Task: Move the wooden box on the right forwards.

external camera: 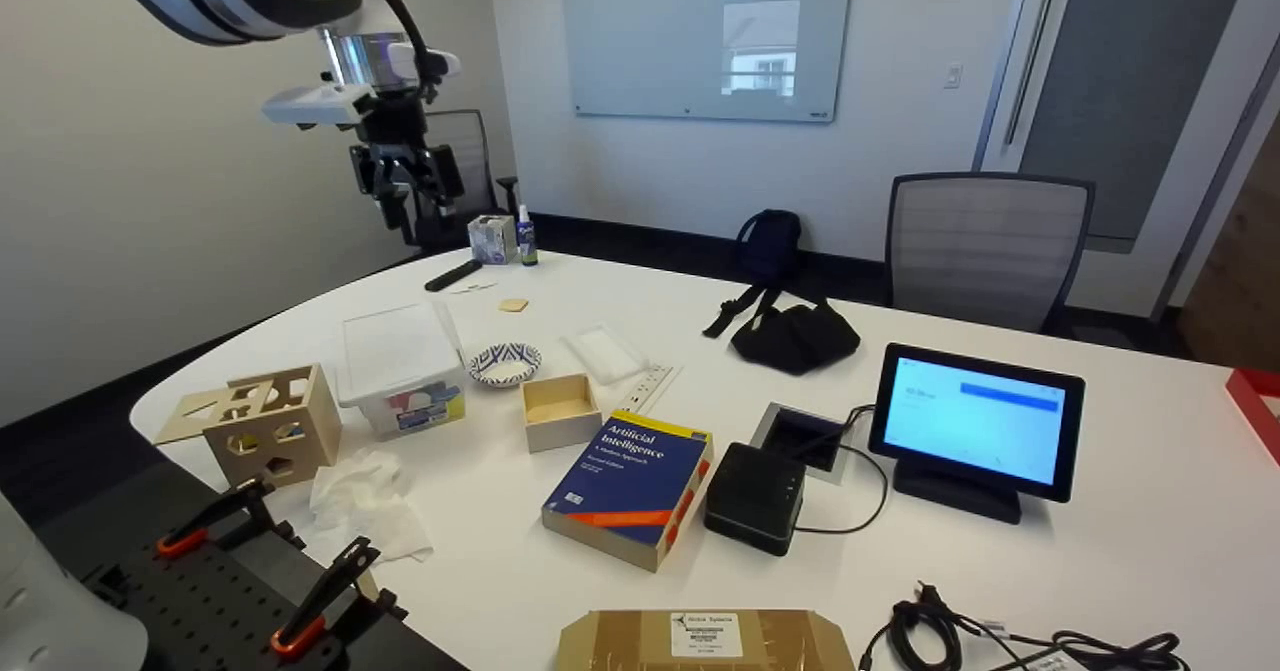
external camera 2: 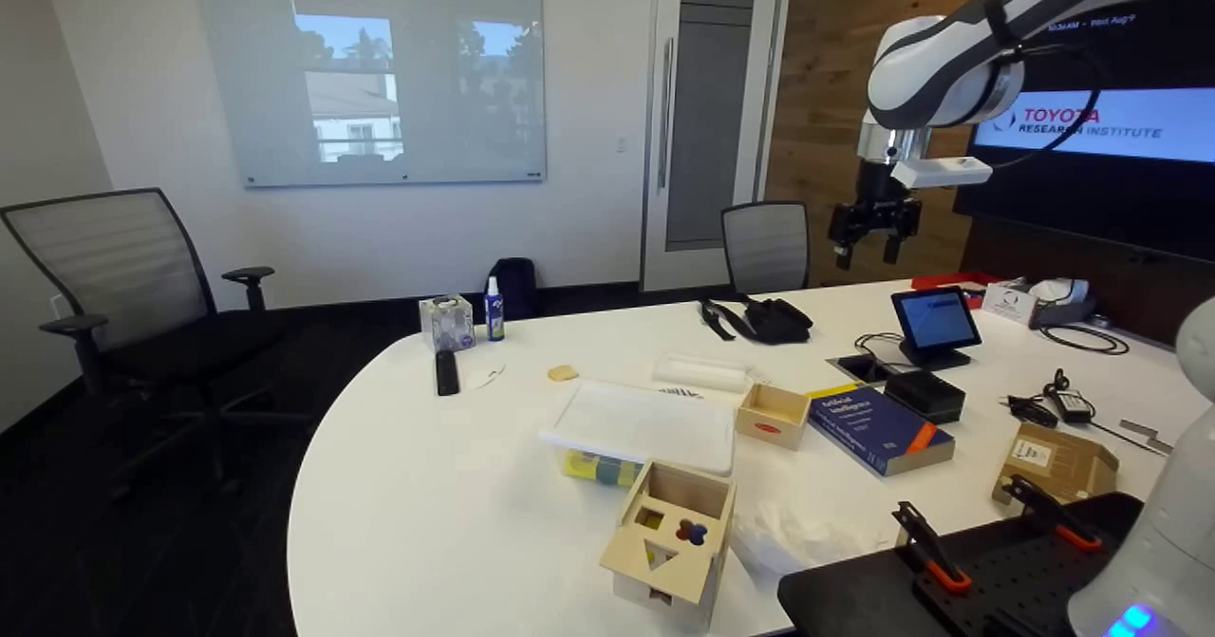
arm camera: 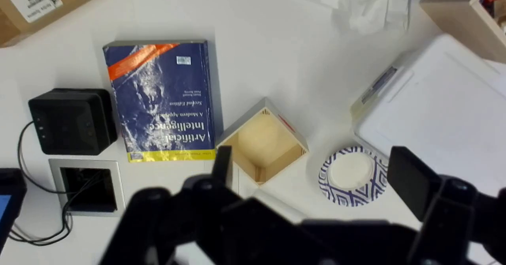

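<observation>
The gripper [external camera 2: 868, 254] hangs high over the table [external camera 2: 446, 485], fingers spread wide with nothing held, so the step in hand reads as the approach, the grasp not yet made. Well below, the wooden box [arm camera: 261, 138] sits open side up, turned like a diamond in the wrist view, between the blue book [arm camera: 170, 103] and the patterned bowl [arm camera: 351, 172]. Its nearest corner comes right up to the book's yellow end; whether the 2 touch is hard to tell from overhead. The next move probably calls for lowering onto the box, lining the fingers up with 2 opposite walls, and closing without nudging the book. Beyond the box from the arm's base [external camera: 60, 601], a pale tray [external camera: 605, 353] and an outlet strip [external camera: 648, 388] lie near, so carrying it forwards likely needs a clear lift. Off to the left, the wooden cube with cut-out holes [external camera: 262, 451] seems to be the box to leave alone.
</observation>
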Motion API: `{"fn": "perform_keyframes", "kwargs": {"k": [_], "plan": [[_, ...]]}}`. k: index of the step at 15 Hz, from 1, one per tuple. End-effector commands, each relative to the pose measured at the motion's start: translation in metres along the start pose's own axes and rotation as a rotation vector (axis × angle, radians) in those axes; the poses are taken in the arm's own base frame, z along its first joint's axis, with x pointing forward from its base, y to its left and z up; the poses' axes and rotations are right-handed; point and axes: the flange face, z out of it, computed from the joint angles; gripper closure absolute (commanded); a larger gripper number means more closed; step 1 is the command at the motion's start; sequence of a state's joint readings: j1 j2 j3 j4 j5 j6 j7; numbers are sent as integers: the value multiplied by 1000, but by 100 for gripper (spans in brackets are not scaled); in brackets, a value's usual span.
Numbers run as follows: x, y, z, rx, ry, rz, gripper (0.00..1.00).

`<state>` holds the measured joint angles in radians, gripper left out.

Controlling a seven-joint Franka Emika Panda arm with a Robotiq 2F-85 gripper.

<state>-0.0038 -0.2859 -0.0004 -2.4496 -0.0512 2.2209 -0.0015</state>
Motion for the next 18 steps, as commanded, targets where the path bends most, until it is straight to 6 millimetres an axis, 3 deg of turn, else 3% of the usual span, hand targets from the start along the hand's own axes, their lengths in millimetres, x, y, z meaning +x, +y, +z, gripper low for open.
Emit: {"fn": "perform_keyframes", "kwargs": {"k": [1, 11, 18], "plan": [[43, 20, 25, 55, 67, 60, 0], [122, 56, 156, 132, 70, 358, 0], [158, 88, 236, 203, -9, 516, 0]]}}
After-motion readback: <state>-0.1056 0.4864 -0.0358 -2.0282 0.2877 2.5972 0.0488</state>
